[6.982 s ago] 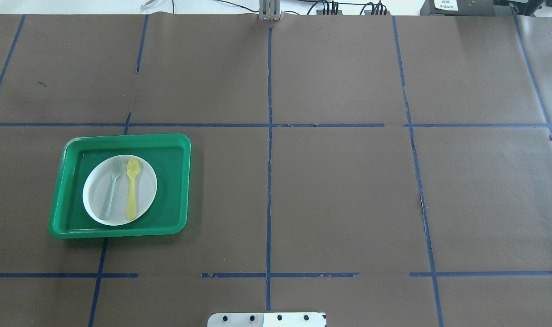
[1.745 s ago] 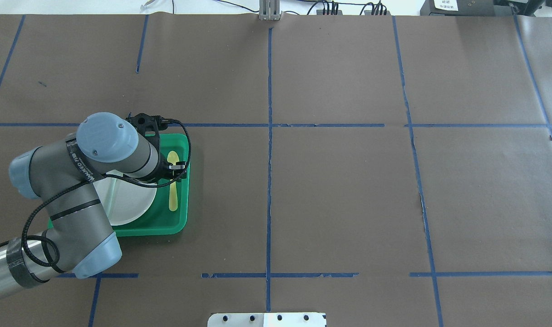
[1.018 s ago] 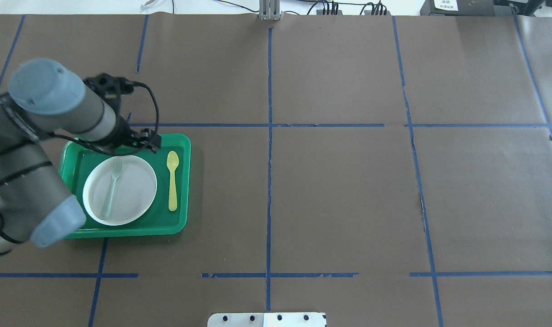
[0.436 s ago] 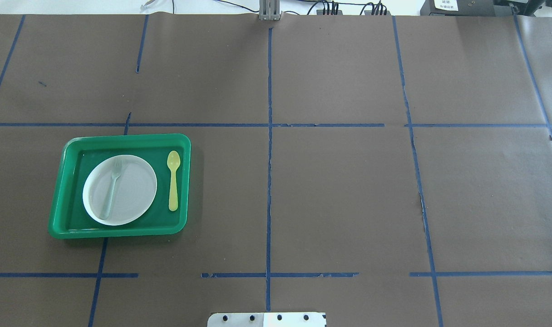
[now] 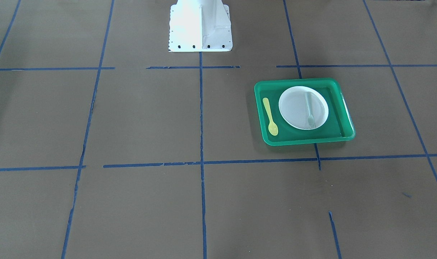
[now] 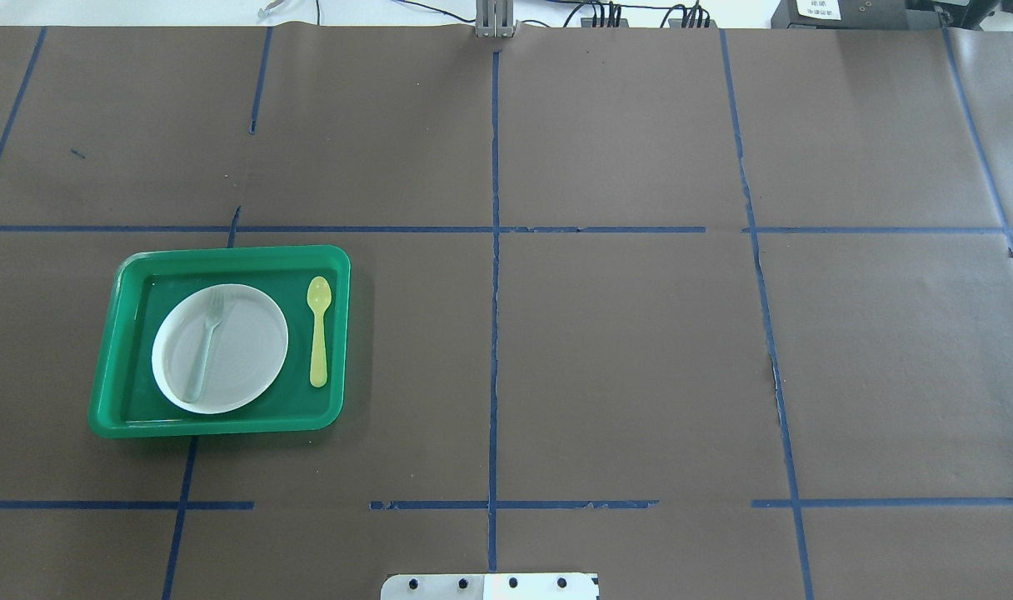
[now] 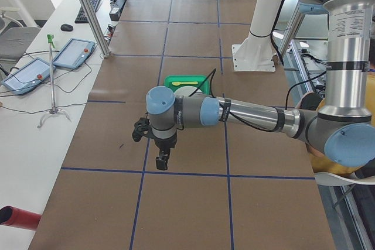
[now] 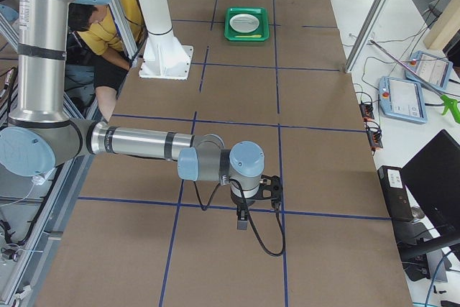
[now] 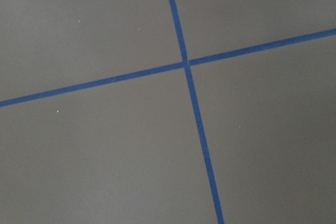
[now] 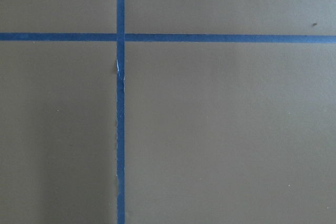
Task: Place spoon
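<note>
Spoon (image 6: 317, 332), one, yellow, lies flat inside the single green tray (image 6: 223, 423), handle toward the robot, bowl pointing away. It lies just beside one white plate (image 6: 248, 350), apart from it. One grey-green fork (image 6: 205, 343) rests on the plate. Over bare brown worktop (image 6: 623, 358), well apart from the tray, hang the left claw (image 7: 160, 161) and right claw (image 8: 242, 221); I cannot tell whether they are spread or closed.

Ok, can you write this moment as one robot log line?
spoon: flat on green tray, beside white plate | fork: on plate | left gripper, right gripper: away from tray, open or shut unclear
</note>
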